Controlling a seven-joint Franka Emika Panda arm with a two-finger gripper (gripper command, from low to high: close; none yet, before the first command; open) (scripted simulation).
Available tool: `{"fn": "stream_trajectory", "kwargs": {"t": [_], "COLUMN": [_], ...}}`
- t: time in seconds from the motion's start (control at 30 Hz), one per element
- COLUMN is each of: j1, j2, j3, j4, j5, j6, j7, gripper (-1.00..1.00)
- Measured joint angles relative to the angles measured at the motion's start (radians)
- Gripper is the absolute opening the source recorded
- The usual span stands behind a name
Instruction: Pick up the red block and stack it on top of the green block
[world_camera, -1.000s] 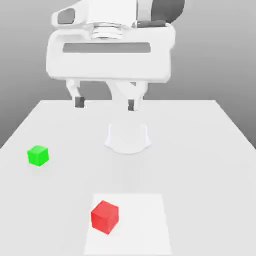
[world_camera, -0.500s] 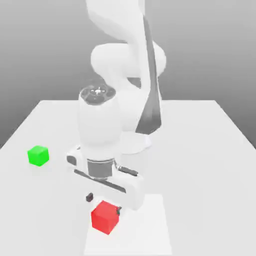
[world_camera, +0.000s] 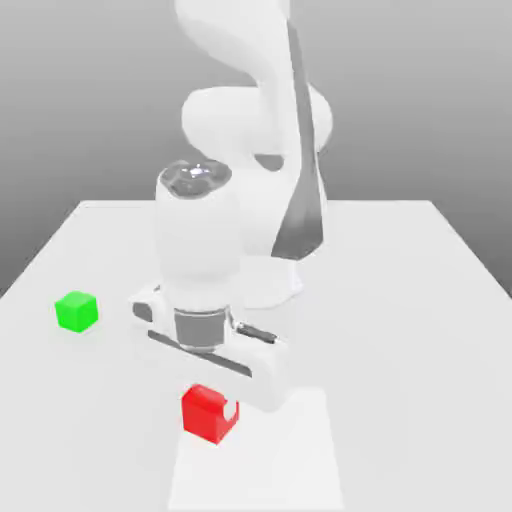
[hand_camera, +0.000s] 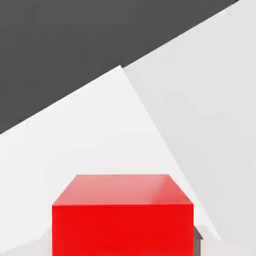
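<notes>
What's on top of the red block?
The robot's white hand sits right over the red block, with its tool shut on it. The block's top face is covered, but nothing else rests on it.

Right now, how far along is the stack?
Done: the gripper has reached the red block and closed on it. In hand: the block is held just above the table, its lift begun. Left: lift higher, carry to the green block at the exterior view's left, and set it on top.

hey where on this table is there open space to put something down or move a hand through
Bare table runs along the exterior view's right, beyond the arm's base. More lies between the green block and the near edge. It is crowded at the front centre, where the gripper sits on the red block.
</notes>
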Motion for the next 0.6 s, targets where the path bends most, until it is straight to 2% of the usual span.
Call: {"fn": "stream_trajectory", "kwargs": {"t": [0.2, 0.47, 0.6], "j1": [-0.282, -0.598, -0.597], "j2": [-0.126, -0.285, -0.195], "j3": [-0.127, -0.328, -0.371], "j4": [-0.083, -0.197, -0.205], "j5": [-0.092, -0.159, -0.098], "j6": [-0.038, -0.079, 0.017], "j7": [0.143, 0.297, 0.267], "gripper": [-1.0, -1.0, -1.0]}}
